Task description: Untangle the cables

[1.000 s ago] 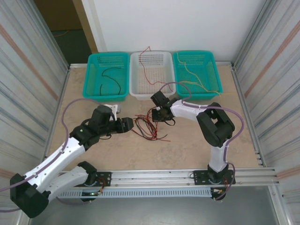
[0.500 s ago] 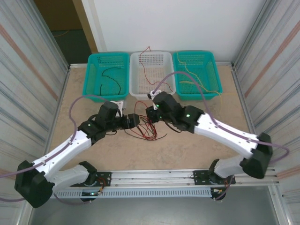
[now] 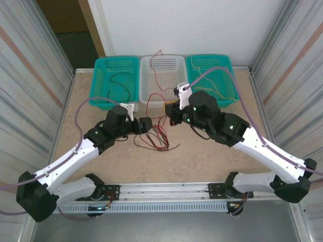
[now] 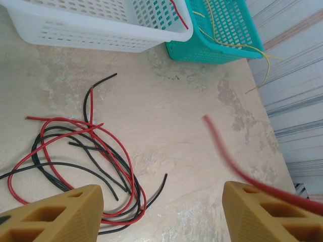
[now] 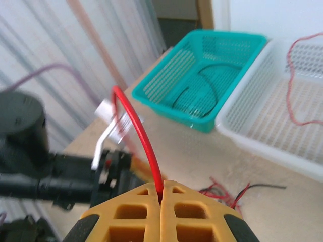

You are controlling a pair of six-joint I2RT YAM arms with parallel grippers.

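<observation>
Cables, thin red and black wires [image 3: 154,137], lie tangled on the tabletop [image 3: 192,161] just in front of the white perforated plastic basket [image 3: 151,102]. Our right gripper [image 5: 161,190], near that basket's front wall, has its fingers pressed together on one red cable [image 5: 135,126] that arcs upward. Our left gripper [image 4: 161,206], further out from the basket, stands with fingers spread, nothing between them. We judge dragging the main risk: if the lifted strand is snagged in a loop, pulling could tighten the tangle or haul everything along.
</observation>
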